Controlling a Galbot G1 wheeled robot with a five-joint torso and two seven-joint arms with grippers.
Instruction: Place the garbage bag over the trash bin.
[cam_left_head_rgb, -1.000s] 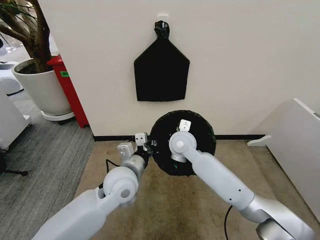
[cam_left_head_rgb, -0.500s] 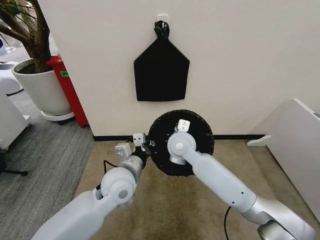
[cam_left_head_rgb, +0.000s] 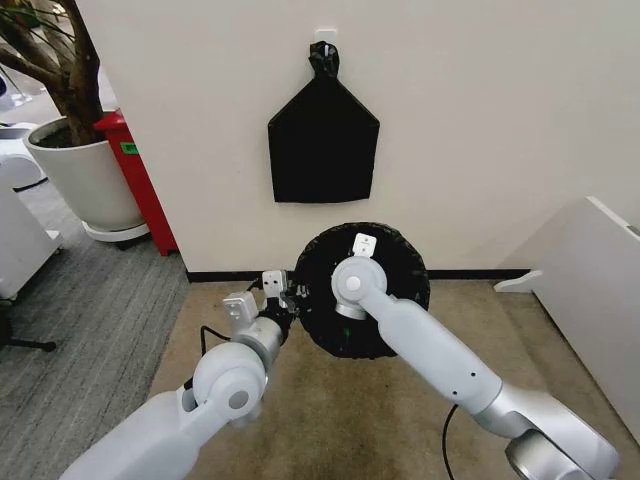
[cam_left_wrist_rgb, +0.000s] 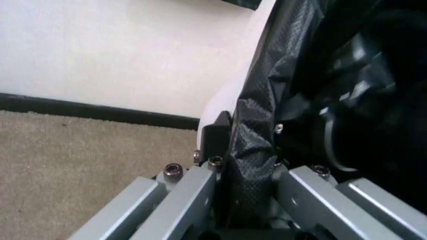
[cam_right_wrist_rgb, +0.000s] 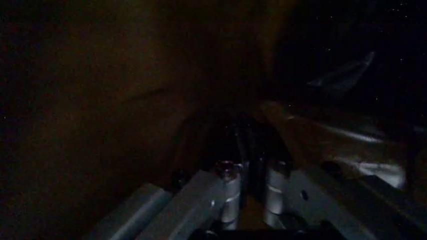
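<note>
Left wrist view: left hand (cam_left_wrist_rgb: 248, 200) pinches garbage bag (cam_left_wrist_rgb: 257, 130) (rim fold).

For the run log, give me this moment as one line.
garbage bag: over trash bin rim | left gripper: shut on bag edge | right gripper: inside bag, shut

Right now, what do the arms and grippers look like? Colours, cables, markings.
Both arms are smooth pale grey-white shells with round joint caps. The left gripper carries small white boxy modules and a thin black cable looping beside the forearm. The right arm's wrist bears a small white square tag with a dark mark; a black cable trails near its elbow. In the wrist views the jaws are flat brushed-metal bars with dark hex screws.
</note>
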